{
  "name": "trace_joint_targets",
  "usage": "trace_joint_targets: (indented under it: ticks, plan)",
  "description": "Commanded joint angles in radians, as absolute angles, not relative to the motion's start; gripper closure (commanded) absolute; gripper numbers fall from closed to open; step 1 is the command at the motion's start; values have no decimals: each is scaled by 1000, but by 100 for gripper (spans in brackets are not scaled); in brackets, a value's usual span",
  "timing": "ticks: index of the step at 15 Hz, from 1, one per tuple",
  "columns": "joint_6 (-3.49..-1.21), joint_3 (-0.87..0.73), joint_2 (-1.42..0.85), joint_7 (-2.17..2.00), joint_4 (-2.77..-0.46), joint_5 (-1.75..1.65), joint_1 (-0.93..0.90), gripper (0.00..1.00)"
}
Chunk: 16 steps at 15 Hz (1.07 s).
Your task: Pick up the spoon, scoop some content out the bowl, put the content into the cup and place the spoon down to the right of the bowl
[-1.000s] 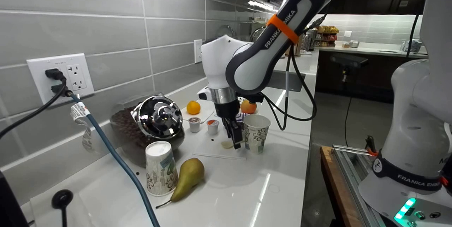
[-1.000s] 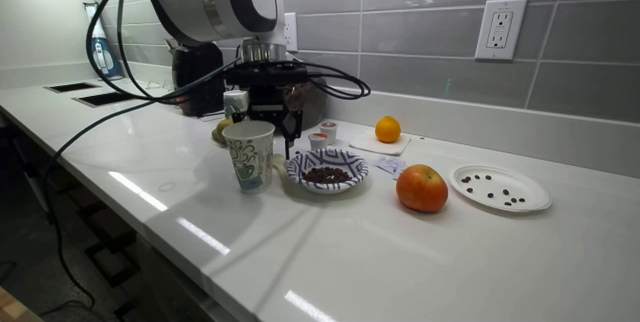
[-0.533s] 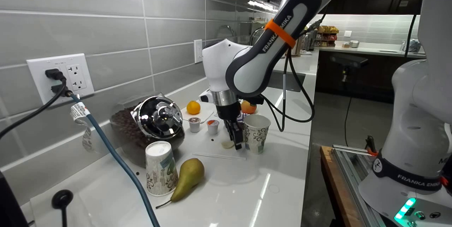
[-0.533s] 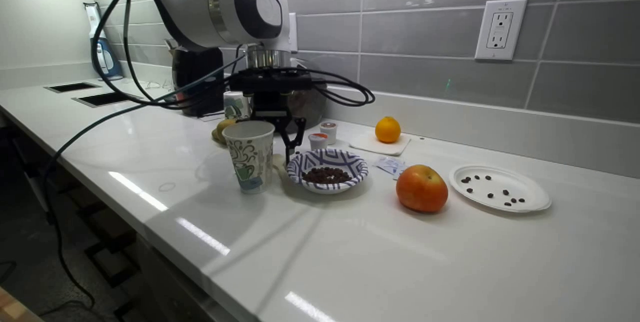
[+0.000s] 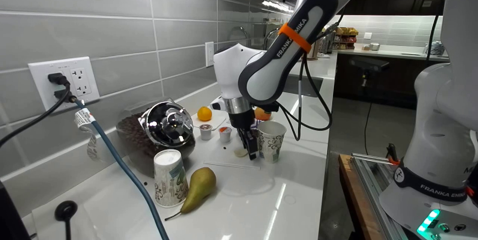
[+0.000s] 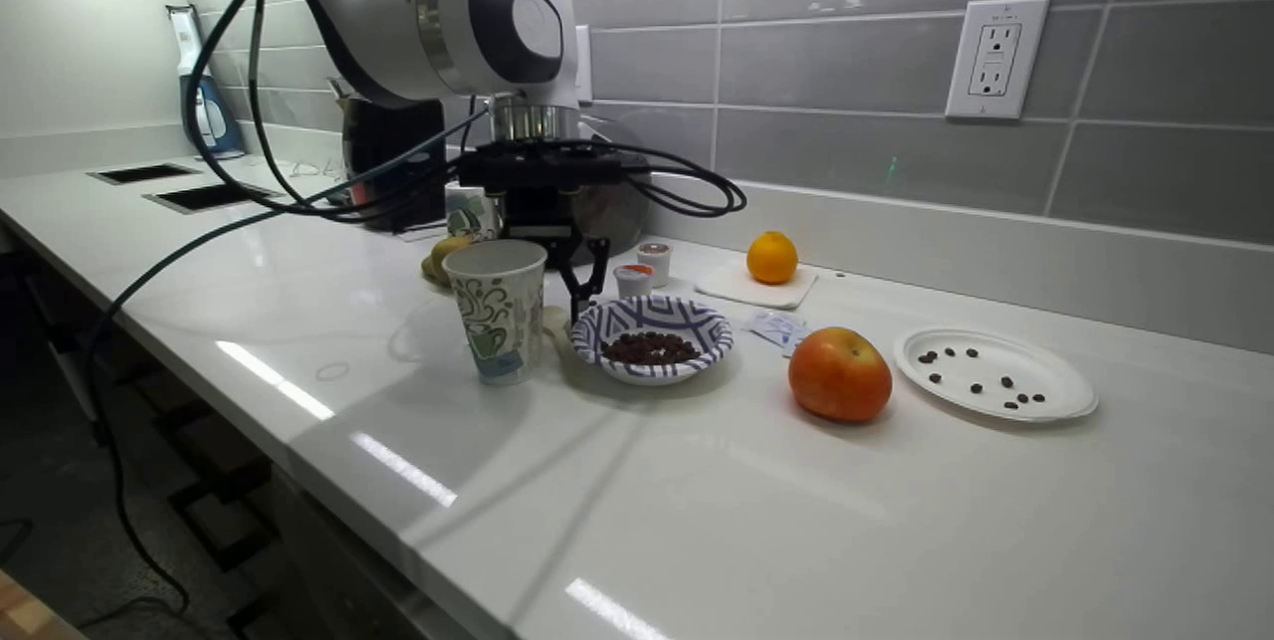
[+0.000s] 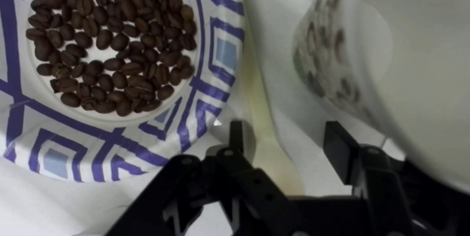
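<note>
The bowl is white paper with a purple pattern and holds dark coffee beans; it also shows in the wrist view. The cup stands upright beside it, pale and tapered with a printed pattern, and is large at right in the wrist view. The pale spoon lies on the counter between bowl and cup; its wide end shows in an exterior view. My gripper is open and low over the spoon, one finger on each side of it. It also shows in an exterior view.
A glass jar of beans with a shiny steel lid stands by the wall. Near it are an upside-down cup and a pear. Small pods, an orange, an apple and a plate lie around the bowl.
The arm and gripper have moved down a little toward the spoon. The bowl, cup and spoon have not moved.
</note>
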<state>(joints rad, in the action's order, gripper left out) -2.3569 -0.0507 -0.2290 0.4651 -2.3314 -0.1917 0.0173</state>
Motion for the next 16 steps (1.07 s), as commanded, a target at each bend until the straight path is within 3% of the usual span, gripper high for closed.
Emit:
trace_joint_targets:
  ticks: [1,5,16]
  plan:
    - [-2360,-37,-248,447,-2310,-235,28,69]
    - [-2358,-37,-244,446,-2307,-245,29,98]
    - [-2415,0,-227,446,-2267,-50,60,95]
